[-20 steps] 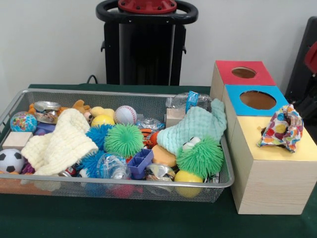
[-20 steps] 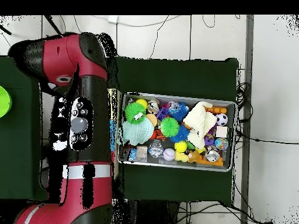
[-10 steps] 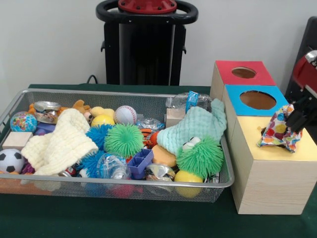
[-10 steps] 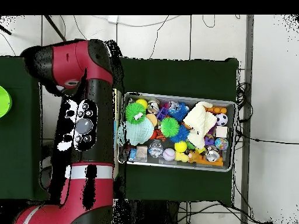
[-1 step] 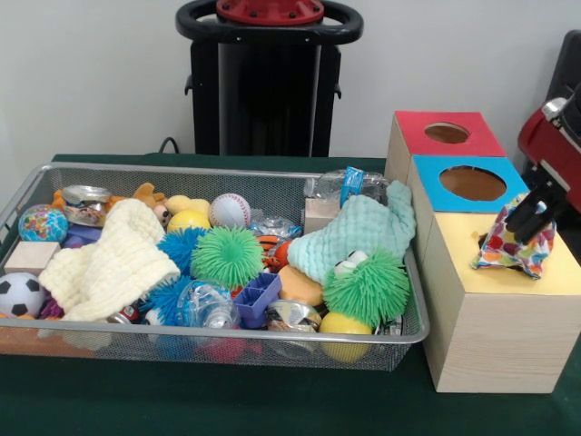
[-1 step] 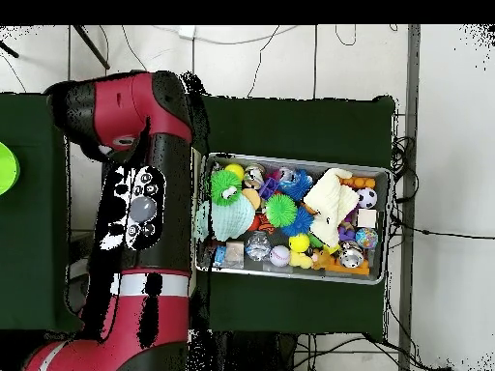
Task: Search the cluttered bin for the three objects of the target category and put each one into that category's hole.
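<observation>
At right edge of front view: gripper (image 5: pixel 531 216) seen low over yellow box top (image 5: pixel 472 263), touching patterned cloth (image 5: pixel 510 238) from its far-right side. State of jaws: closed, dark against cloth. Cloth bunched over what is judged the yellow hole, not yet pushed in. Wire bin (image 5: pixel 227 340) right beside the boxes to the left, full of toys, on green desk (image 5: pixel 182 400).
</observation>
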### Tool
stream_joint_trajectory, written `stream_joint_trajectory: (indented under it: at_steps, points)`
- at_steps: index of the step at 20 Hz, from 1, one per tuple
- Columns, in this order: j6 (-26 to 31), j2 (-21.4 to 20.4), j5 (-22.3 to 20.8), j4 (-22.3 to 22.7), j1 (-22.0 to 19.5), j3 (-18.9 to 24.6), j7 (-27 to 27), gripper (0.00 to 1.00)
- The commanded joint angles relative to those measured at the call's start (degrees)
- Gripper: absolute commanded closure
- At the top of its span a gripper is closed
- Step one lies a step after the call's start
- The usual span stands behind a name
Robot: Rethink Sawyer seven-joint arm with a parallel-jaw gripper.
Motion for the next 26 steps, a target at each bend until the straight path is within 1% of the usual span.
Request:
stream_joint_trajectory:
  at_steps: [1, 6, 10, 13, 17, 26]
  points:
    - [-4.61, -2.03, -1.50, 9.16, -0.29, 3.02, 3.33, 1.00]
    - [-3.63, -1.19, -1.55, 7.77, -0.28, 2.79, 3.77, 1.00]
    - [-3.41, -0.86, -1.39, 7.91, 0.41, 2.98, 4.72, 1.00]
    - [-4.33, -0.84, -0.76, 8.77, 0.78, 3.57, 5.78, 1.00]
    - [-6.99, -0.81, 0.09, 11.07, 1.26, 4.67, 6.92, 1.00]
    - [-15.93, -0.73, 0.63, 19.68, 1.97, 6.29, 6.27, 1.00]
